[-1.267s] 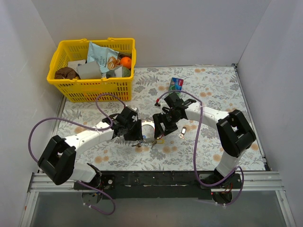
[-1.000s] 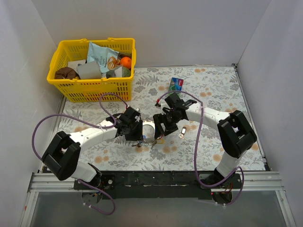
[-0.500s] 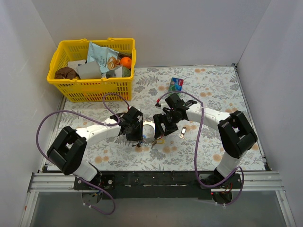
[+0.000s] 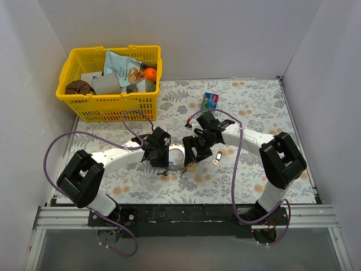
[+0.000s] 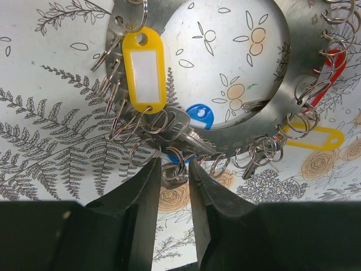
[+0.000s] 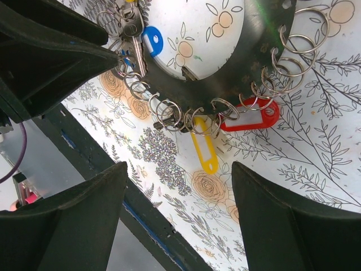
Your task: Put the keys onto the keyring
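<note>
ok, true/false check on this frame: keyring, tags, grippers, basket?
1. The keyring lies flat on the table. True.
2. The right gripper is shut on the red tag. False: its jaws stand wide open and empty; the tag hangs at the keyring's rim.
3. A blue tag shows in the keyring's open centre. True.
4. The yellow basket sits back right. False: back left.
5. The left gripper has wider jaws than the right. False: far narrower, a small split ring between them.
</note>
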Robot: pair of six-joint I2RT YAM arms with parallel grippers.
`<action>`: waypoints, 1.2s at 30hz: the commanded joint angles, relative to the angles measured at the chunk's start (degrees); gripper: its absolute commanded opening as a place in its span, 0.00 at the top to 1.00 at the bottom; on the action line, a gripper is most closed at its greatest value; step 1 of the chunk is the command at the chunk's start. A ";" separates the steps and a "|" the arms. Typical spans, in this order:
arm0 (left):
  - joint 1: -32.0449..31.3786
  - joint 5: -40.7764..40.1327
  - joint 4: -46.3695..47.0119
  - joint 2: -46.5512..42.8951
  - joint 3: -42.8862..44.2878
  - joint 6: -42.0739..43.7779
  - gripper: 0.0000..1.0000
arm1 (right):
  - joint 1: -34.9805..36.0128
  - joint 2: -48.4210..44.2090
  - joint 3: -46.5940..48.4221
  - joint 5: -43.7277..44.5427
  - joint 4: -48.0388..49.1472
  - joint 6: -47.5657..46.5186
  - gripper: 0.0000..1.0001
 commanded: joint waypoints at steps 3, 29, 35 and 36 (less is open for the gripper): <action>-0.25 -1.33 0.84 -0.04 0.16 -0.22 0.75 | 0.19 -1.18 -0.09 0.06 0.98 0.07 0.18; -0.25 -2.83 0.40 0.40 1.56 1.45 1.00 | 0.19 0.49 1.05 -0.29 0.63 -0.37 0.18; -0.25 -2.92 -0.21 0.49 2.88 2.15 1.00 | 0.19 0.58 1.84 -0.12 0.10 -0.81 0.18; -0.25 -3.18 -0.30 0.58 3.06 2.15 1.00 | 0.19 0.66 2.02 -0.03 0.10 -0.90 0.18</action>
